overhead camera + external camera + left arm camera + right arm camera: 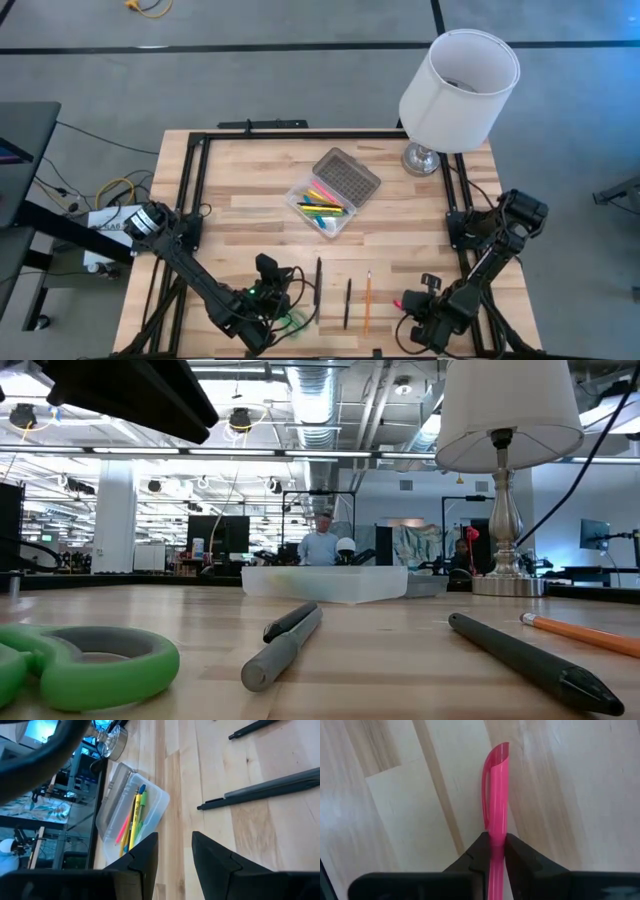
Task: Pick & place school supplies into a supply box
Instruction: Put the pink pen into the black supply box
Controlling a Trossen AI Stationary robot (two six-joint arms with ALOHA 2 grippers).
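Note:
The supply box (pixel 333 195), clear with its dotted grey lid (pixel 347 175) swung open, sits mid-table and holds yellow, pink, green and blue pens (pixel 132 817). My right gripper (pixel 497 851) is near the table's front right (pixel 408 305), shut on a pink pen (pixel 496 790). My left gripper (pixel 175 855) hovers open at the front left (pixel 270 290), nothing between its fingers, next to the green scissors (pixel 90 665). A grey-black pen (pixel 318 280), a black pen (pixel 348 302) and an orange pencil (pixel 367 300) lie flat between the arms. My right gripper pinches the pink pen's barrel (pixel 497 832) between its two fingers, which come steeply from above and lie across the pen. The clip end (pixel 496 762) sticks out ahead of the fingers over the wood. I cannot tell whether the pen rests on the table or is lifted.
A white-shaded lamp (pixel 458 85) on a metal foot (pixel 425 158) stands at the back right corner. A black frame (pixel 195 190) borders the tabletop. Bare wood lies between the loose pens and the box.

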